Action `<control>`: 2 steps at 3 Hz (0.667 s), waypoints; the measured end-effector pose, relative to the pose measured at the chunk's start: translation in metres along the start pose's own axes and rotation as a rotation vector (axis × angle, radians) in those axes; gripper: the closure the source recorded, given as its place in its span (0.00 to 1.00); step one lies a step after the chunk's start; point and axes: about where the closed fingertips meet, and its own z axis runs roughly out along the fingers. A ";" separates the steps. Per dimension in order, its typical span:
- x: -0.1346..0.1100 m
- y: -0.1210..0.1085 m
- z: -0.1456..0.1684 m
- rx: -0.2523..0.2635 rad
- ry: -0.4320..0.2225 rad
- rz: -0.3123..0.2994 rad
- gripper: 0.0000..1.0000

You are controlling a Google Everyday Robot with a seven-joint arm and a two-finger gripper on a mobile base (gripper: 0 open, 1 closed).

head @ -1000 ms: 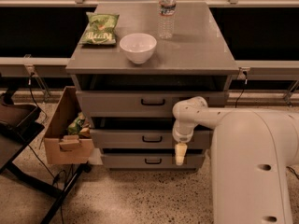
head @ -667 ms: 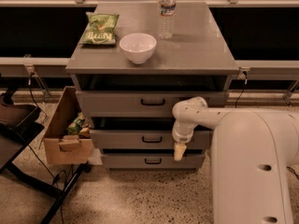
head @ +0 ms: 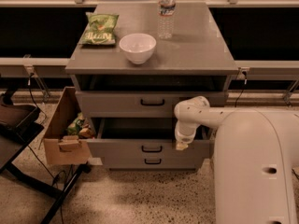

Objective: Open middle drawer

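Middle drawer (head: 122, 149): drawn well out of the cabinet (head: 196, 50), dark inside showing, task seemingly near done; gripper (head: 181, 146) at the front's upper right edge, its hold cannot be told.

It was a lab or office: a grey desk (head: 196, 50) on a speckled floor (head: 140, 195), loose cables (head: 31, 90), a cardboard box (head: 58, 125). The end effector (head: 181, 146) hung at the middle drawer (head: 121, 148) front.

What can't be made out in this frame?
1. Camera view: the inside of the wide grey middle drawer is lost in shadow under the grey top drawer.
2. Gripper, at that drawer's front right of the black loop handle: contact is unclear, because the white arm overhangs it.
3. Brown cardboard box: its own walls hide most of the contents.
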 end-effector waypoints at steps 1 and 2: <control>0.000 -0.002 -0.005 0.000 0.000 0.000 0.95; 0.022 0.024 -0.009 0.004 0.017 0.070 1.00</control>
